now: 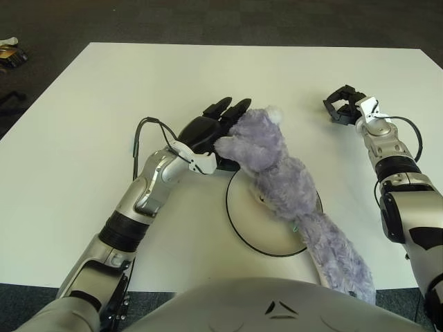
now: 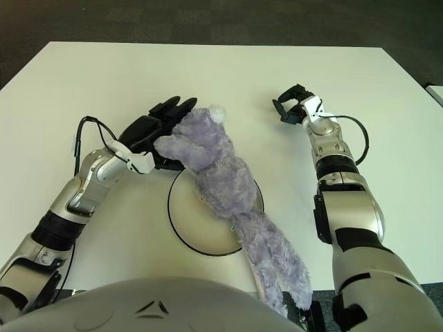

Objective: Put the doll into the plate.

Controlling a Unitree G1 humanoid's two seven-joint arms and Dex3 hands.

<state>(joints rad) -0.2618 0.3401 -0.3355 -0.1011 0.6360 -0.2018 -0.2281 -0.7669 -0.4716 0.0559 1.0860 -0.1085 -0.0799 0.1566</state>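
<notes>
A purple plush doll (image 1: 277, 173) lies slantwise across the round white plate (image 1: 242, 218) with a thin black rim. Its head sits just past the plate's far-left rim, and its long legs hang over the table's near edge. My left hand (image 1: 216, 126) is against the left side of the doll's head. The fingers are stretched straight out along the head, not wrapped around it. My right hand (image 1: 344, 102) shows far off at the right side of the table, holding nothing.
The white table (image 1: 228, 76) ends in dark carpet on all sides. A small object (image 1: 10, 55) lies on the floor at the far left. A black cable (image 1: 142, 131) loops off my left wrist.
</notes>
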